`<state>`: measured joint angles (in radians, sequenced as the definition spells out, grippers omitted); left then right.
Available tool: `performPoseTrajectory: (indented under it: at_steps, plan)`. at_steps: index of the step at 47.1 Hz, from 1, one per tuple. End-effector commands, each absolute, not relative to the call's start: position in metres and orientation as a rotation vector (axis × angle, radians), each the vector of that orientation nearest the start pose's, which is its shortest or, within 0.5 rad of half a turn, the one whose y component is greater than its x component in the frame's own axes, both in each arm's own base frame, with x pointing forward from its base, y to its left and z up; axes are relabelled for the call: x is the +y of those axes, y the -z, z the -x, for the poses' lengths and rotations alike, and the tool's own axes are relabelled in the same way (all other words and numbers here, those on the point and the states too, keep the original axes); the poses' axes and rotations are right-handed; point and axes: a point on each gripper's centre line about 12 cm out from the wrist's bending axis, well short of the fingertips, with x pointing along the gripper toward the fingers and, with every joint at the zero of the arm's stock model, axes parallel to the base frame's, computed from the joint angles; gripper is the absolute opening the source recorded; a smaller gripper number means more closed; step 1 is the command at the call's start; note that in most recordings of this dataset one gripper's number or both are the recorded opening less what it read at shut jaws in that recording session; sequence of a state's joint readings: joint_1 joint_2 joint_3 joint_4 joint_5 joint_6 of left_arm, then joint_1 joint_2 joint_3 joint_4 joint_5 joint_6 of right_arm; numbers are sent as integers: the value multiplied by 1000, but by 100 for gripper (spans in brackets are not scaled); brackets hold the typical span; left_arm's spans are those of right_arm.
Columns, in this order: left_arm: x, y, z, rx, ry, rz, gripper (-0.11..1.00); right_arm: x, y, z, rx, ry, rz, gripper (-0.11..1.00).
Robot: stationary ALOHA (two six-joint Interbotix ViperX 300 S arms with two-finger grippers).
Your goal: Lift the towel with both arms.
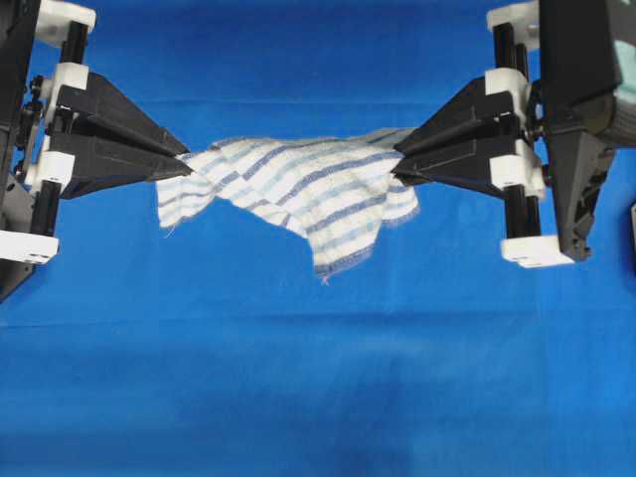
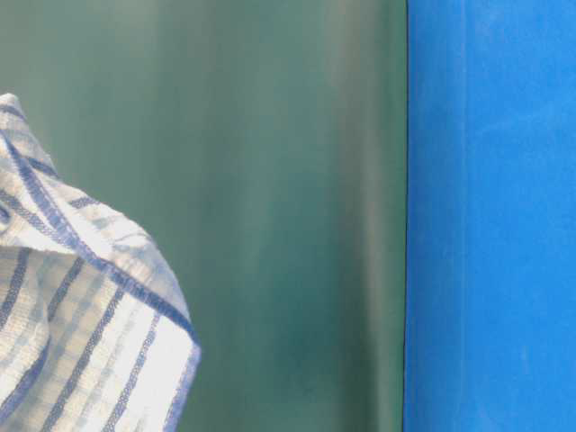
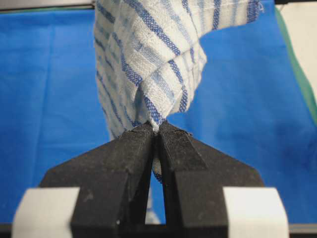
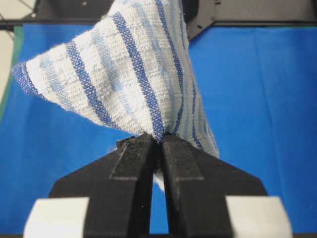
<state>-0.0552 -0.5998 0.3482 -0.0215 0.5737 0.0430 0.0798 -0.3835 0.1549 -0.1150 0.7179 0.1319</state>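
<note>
Left gripper (image 1: pixel 185 159) and right gripper (image 1: pixel 397 159) each clench the towel (image 1: pixel 298 194), hanging between them.

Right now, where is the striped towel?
In the overhead view the towel hangs mid-frame above the blue sheet, pinched between the left gripper and the right gripper.

Striped white towel (image 1: pixel 298 194) hangs sagging between both claws.

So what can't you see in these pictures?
- Table-level view: the towel is cut off by the left and bottom edges; neither gripper shows.
- Overhead view: the blue sheet under the towel is hidden by it.
- Wrist views: the towel's pinched edges vanish inside the left gripper and right gripper.
</note>
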Motion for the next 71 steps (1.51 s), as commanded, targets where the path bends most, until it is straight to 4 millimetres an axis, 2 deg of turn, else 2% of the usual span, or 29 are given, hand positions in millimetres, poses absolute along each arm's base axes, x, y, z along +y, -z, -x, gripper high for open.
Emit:
performPoseTrajectory:
  at_steps: [1,7,10,12,18,20,22,25,33,39,47,57,66,71]
  plan:
    - [-16,-457,-281,289,67,-35,2,18,-455,-334,440,6,-3,7]
    - [-12,-452,-283,305,50,-30,4,18,-455,-336,441,6,2,7]
    - [-12,-448,-285,314,51,-25,11,16,-454,-337,444,13,1,8]
    - [-12,-446,-286,318,50,-27,20,15,-454,-337,442,21,-2,12]
    - [-12,-446,-286,314,50,-24,60,13,-450,-341,455,35,21,51]
    - [-12,-446,-285,314,50,-25,71,12,-449,-342,459,38,28,61]
    - [-12,-446,-284,312,51,-24,83,12,-447,-342,463,40,31,68]
    - [-12,-445,-284,317,51,-21,92,12,-447,-342,463,40,33,67]
    - [-12,-438,-285,332,52,-18,91,12,-443,-343,475,41,28,67]
    - [-12,-418,-292,372,52,-19,91,12,-427,-344,513,46,8,67]
    - [-14,-376,-307,424,54,-20,91,18,-388,-346,607,41,-9,67]
    - [-23,-322,-328,475,76,-27,91,33,-331,-354,701,16,-36,67]
    - [-27,-273,-344,555,83,-31,91,48,-273,-362,793,-6,-53,67]
    - [-32,-246,-351,603,96,-38,91,58,-249,-364,824,-30,-45,67]
